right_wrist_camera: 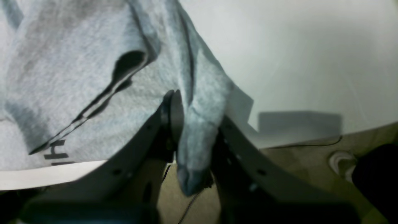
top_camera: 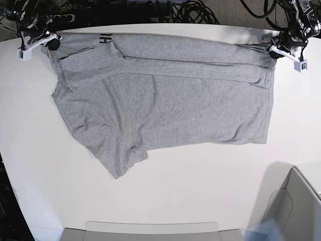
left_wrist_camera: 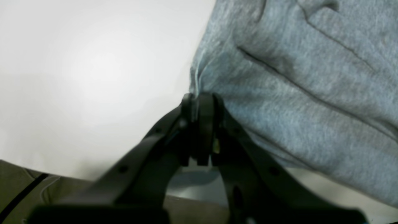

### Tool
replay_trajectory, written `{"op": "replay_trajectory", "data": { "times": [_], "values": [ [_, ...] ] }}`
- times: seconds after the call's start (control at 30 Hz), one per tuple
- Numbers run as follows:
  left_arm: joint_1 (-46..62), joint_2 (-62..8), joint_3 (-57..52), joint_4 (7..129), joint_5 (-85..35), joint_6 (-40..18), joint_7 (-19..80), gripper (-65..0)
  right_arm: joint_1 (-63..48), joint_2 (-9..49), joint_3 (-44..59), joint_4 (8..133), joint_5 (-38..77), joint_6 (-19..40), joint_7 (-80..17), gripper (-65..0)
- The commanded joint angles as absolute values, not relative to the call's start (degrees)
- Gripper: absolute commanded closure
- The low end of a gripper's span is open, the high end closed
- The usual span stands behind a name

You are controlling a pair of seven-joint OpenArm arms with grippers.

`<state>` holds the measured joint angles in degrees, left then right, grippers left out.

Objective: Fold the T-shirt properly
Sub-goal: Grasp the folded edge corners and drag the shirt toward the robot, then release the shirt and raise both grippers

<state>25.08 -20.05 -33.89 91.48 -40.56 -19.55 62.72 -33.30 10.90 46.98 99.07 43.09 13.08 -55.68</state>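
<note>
Base view, T-shirt (top_camera: 165,100) stretched between left gripper (top_camera: 273,51), right gripper (top_camera: 51,42), both clamping its corners

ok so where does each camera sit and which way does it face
left wrist: on the left arm, facing along the left gripper shut on the heather-grey cotton T-shirt edge.
right wrist: on the right arm, facing the right gripper clamping a fabric bunch.
base: overhead, looking down at the white table; both grippers at far corners.
All share the shirt.
</note>
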Motion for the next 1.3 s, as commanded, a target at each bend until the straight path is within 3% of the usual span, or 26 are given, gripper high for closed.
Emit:
{"op": "replay_trajectory", "data": {
  "times": [0.0, 0.13, 0.23, 0.37, 0.8, 1.0, 1.27],
  "values": [
    [25.63, -20.88, -34.42, 91.91, -38.99, -19.21, 63.34, -2.3, -33.27, 11.65, 47.60, 100.00, 43.30, 13.05, -54.64, 0.0],
    [25.45, -20.88, -34.42, 92.00, -38.99, -19.03, 63.34, -8.3, -33.27, 11.74, 47.34, 100.35, 43.30, 13.05, -54.73, -1.0],
    [25.54, -20.97, -34.42, 92.26, -38.99, -18.95, 63.34, -17.4, -33.36, 11.74, 47.52, 100.35, 43.30, 13.05, -54.73, -10.6],
    [26.24, -20.97, -34.42, 97.01, -38.90, -18.86, 63.34, -18.7, -33.45, 12.00, 47.60, 100.35, 43.30, 13.05, -54.73, -20.6],
    [26.68, -22.11, -38.46, 100.18, -38.90, -18.86, 66.95, -18.7, -34.42, 12.00, 47.78, 105.10, 43.03, 13.05, -54.64, -20.9],
    [26.33, -22.02, -44.09, 100.18, -38.99, -19.12, 67.12, -18.7, -33.89, 12.09, 52.44, 106.33, 43.03, 13.05, -54.55, -20.9],
    [18.24, -21.76, -48.40, 102.29, -39.25, -19.21, 67.65, -18.7, -29.41, 15.78, 59.30, 112.92, 43.03, 13.05, -54.64, -20.9]
  ]
}}
